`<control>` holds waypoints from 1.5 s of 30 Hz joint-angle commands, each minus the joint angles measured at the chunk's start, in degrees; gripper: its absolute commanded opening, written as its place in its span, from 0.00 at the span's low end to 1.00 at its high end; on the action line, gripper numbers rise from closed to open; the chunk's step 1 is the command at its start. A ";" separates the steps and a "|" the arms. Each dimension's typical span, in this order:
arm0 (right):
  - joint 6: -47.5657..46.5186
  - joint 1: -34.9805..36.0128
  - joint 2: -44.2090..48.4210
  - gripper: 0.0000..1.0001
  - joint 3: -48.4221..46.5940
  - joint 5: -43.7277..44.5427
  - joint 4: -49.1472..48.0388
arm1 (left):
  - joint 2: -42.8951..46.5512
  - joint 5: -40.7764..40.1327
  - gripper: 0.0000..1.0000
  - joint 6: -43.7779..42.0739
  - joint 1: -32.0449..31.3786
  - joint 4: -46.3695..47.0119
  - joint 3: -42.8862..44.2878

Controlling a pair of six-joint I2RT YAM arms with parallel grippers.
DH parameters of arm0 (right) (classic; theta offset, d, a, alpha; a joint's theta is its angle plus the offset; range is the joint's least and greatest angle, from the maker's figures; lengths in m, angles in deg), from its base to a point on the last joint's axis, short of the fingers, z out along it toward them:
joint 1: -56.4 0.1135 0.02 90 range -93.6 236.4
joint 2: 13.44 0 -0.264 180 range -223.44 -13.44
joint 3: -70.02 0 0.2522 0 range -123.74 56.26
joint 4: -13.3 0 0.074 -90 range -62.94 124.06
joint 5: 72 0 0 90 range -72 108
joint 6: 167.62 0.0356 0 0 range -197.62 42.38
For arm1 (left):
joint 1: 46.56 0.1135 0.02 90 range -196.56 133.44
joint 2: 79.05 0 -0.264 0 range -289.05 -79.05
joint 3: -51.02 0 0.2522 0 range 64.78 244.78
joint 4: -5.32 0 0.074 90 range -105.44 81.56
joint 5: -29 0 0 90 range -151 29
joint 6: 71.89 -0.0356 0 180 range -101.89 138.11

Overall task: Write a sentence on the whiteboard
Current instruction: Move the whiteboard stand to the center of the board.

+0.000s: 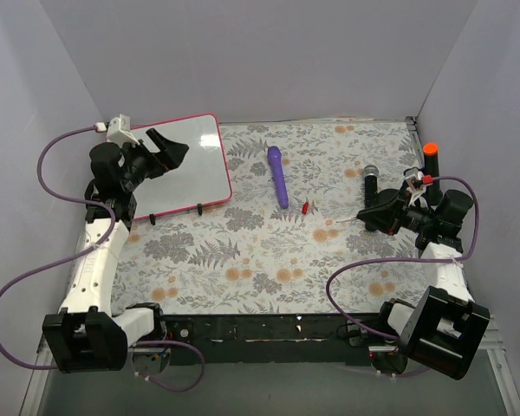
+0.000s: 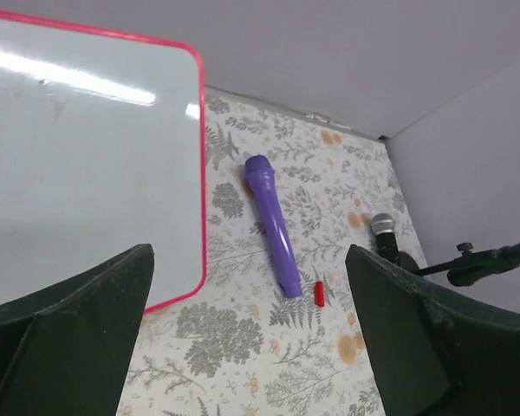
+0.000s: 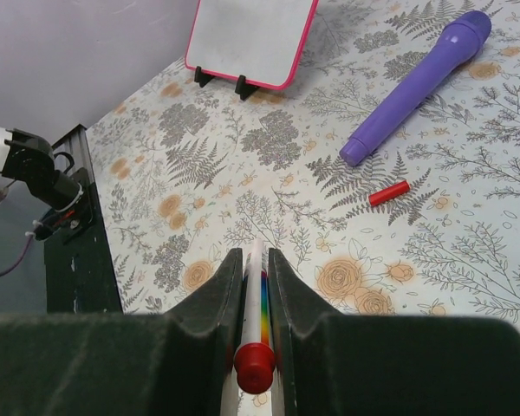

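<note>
The whiteboard point(image 1: 195, 165) has a pink-red frame and stands propped on two small black feet at the far left. Its white face point(image 2: 78, 147) is blank, and no sentence shows on it. My left gripper point(image 1: 167, 149) is open and empty, just in front of the board's left part. In its wrist view the gripper point(image 2: 251, 347) spans bare tablecloth beside the board's corner. My right gripper point(image 1: 365, 216) is at the right side of the table. There the gripper point(image 3: 255, 258) is shut on a white marker point(image 3: 258, 299) with a rainbow stripe and a red end. The board also shows in the right wrist view point(image 3: 247, 35).
A purple pen-like stick point(image 1: 278, 176) lies mid-table, with a small red cap point(image 1: 306, 207) beside its near end. A black microphone point(image 1: 372, 178) and an orange-topped black cylinder point(image 1: 430, 152) lie at the far right. Grey walls close in three sides.
</note>
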 commanded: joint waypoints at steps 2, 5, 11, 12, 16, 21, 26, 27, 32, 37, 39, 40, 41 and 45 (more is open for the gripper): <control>-2.58 0.00 -0.16 0.01 -2.21 -2.80 0.88 | -6.52 6.70 0.94 -5.50 6.54 -8.25 3.54; -2.85 -0.09 -0.25 0.01 -2.21 -3.15 1.05 | -9.96 3.28 0.95 -8.23 8.74 -10.27 7.14; -2.85 0.09 -0.60 0.01 -2.65 -3.15 1.67 | -18.40 -5.86 0.96 -13.49 13.32 -12.21 12.24; -2.93 0.09 -0.69 0.01 -2.83 -3.06 1.76 | -20.32 -7.70 0.98 -14.03 13.68 -11.95 12.59; -2.85 0.35 -1.57 0.01 -3.27 -3.24 2.46 | -22.44 -5.35 0.98 -14.13 16.92 -4.94 10.85; -2.85 0.79 -2.27 0.01 -3.71 -3.68 2.64 | -26.84 -3.06 0.98 -14.04 22.55 -3.34 12.16; -2.85 1.32 -2.97 0.01 -4.24 -4.12 3.07 | -28.59 -5.86 0.98 -16.40 23.70 -1.83 11.37; -2.85 1.32 -3.15 0.01 -4.32 -4.20 3.16 | -28.86 -6.66 0.98 -16.93 23.70 -1.92 11.54; -2.85 1.32 -3.41 0.01 -4.32 -4.38 3.25 | -31.15 -6.23 0.98 -18.95 23.96 -0.43 11.28; -3.02 1.32 -3.59 0.01 -4.41 -4.38 3.25 | -33.87 -0.61 0.98 -19.13 25.28 1.76 11.46; -3.02 1.32 -3.77 0.01 -4.41 -4.38 3.25 | -34.49 0.19 0.98 -19.05 25.72 2.12 11.54; -3.11 1.32 -3.85 0.01 -4.41 -4.38 3.25 | -35.10 1.32 0.98 -18.96 25.98 2.55 11.54; -3.02 1.32 -3.94 0.01 -4.41 -4.47 3.34 | -35.19 1.94 0.98 -18.87 26.33 2.73 11.54; -3.20 1.32 -4.03 0.01 -4.32 -4.47 3.34 | -36.16 5.81 0.98 -18.08 27.21 4.22 11.28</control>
